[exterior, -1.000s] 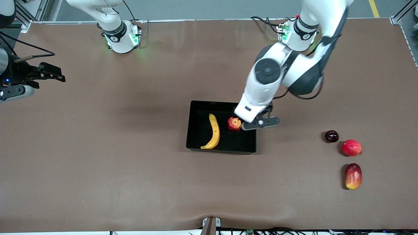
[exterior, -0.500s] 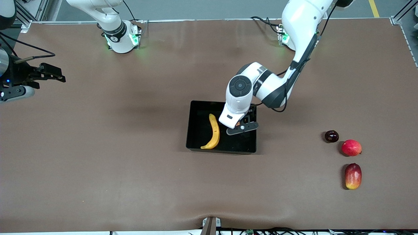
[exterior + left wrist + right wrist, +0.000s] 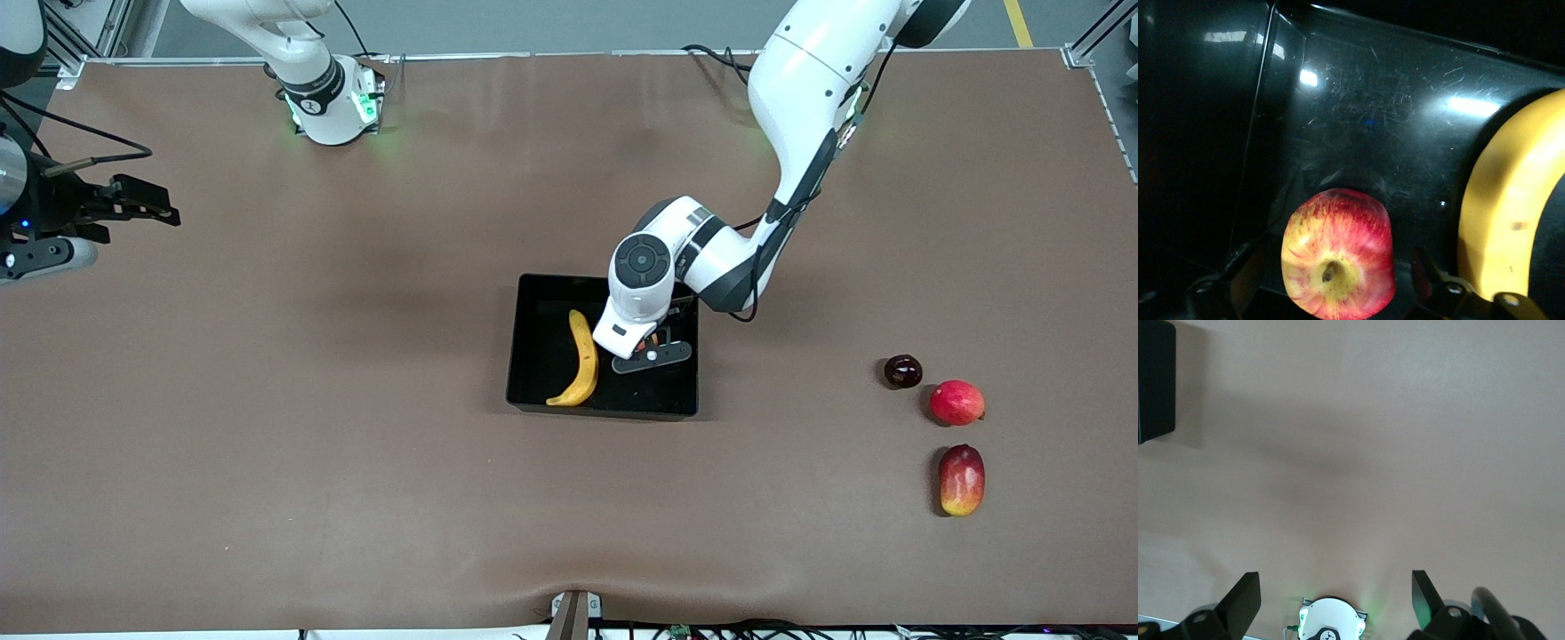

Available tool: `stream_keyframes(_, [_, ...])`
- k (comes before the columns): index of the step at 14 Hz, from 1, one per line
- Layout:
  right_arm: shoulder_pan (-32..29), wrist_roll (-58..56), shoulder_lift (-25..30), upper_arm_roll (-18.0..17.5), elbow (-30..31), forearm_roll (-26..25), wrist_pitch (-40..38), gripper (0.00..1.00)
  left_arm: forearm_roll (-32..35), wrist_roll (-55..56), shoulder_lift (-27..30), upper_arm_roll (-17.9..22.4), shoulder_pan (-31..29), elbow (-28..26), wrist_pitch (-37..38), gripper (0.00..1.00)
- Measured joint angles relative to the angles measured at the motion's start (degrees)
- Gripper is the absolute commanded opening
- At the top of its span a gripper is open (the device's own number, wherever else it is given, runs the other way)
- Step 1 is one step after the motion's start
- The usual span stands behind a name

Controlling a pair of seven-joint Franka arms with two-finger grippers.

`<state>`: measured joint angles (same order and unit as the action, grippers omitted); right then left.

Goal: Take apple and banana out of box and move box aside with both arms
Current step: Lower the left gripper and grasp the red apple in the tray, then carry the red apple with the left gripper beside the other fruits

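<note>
The black box (image 3: 533, 302) sits mid-table and shows in the left wrist view (image 3: 1358, 100). The yellow banana (image 3: 582, 360) lies in it, and also appears in the left wrist view (image 3: 1511, 200). The red apple with yellow streaks (image 3: 1338, 263) rests on the box floor beside the banana; in the front view my wrist hides nearly all of it. My left gripper (image 3: 653, 342) is down in the box, open, its fingers (image 3: 1425, 277) standing either side of the apple with gaps. My right gripper (image 3: 147, 203) waits open and empty over the table's edge at the right arm's end.
A dark purple round fruit (image 3: 902, 371), a red round fruit (image 3: 957, 402) and a mango (image 3: 961, 479) lie on the table toward the left arm's end. The right wrist view shows bare brown table, a box corner (image 3: 1155, 380) and the right arm's base (image 3: 1331, 620).
My left gripper has moved from the box's edge nearest the left arm's end to over the apple and come down around it. The right arm has not moved.
</note>
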<state>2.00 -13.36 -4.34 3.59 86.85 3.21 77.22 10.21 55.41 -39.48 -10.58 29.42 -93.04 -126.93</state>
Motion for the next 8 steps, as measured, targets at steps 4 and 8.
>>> stream_keyframes(4, [0.0,0.0,0.0,0.0,0.0,0.0,0.0,1.0,0.0,0.0,0.1,0.0,0.0,0.1,0.0,0.0])
stream_keyframes(8, [0.0,0.0,0.0,0.1,0.0,0.0,-0.3,1.0,0.5,-0.2,3.1,0.0,0.0,2.3,1.5,0.0])
